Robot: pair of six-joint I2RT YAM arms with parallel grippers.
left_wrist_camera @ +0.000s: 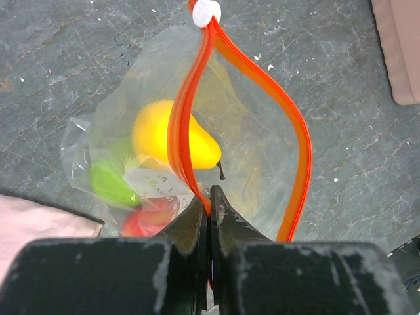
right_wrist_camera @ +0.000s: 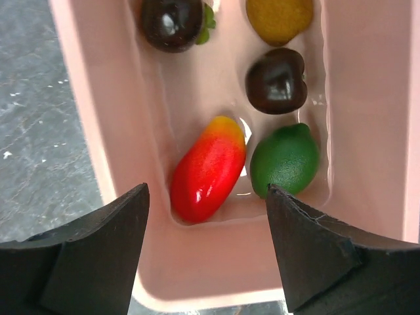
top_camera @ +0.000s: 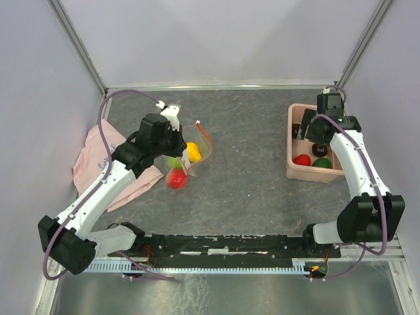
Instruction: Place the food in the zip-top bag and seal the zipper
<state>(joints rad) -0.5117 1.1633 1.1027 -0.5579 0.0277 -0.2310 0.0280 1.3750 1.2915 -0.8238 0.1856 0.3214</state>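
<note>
The left arm (top_camera: pixel 105 190) reaches across the grey worktop (top_camera: pixel 256 190) to the zip-top bag (left_wrist_camera: pixel 262 98), which lies left of centre, just beside a crumpled pink cloth (top_camera: pixel 92 161). The left jaws are closed tight on the bag's mouth, pinching one side of the red-orange zipper (left_wrist_camera: pixel 298 138) near its middle. The zipper's two sides bow apart into a loop, so the mouth stands open, and they meet at the far end in a small white end piece (left_wrist_camera: pixel 206 12). Three pieces of the food show through the clear plastic: a yellow pear-shaped fruit (left_wrist_camera: pixel 164 134), a green piece (left_wrist_camera: pixel 108 180) and a red piece (left_wrist_camera: pixel 147 216), with a white label (left_wrist_camera: pixel 151 180) lying over them. The right arm (top_camera: pixel 357 164) reaches to the pink rectangular bin (right_wrist_camera: pixel 367 98) at the right side of the worktop, well apart from the bag. The right jaws are spread wide and hold nothing, hanging over the bin's near end above a red-and-yellow fruit (right_wrist_camera: pixel 210 167) and a green lime (right_wrist_camera: pixel 285 159) lying side by side. Farther back in the bin lie two dark purple pieces (right_wrist_camera: pixel 275 80) and a yellow-orange one (right_wrist_camera: pixel 279 16).
</note>
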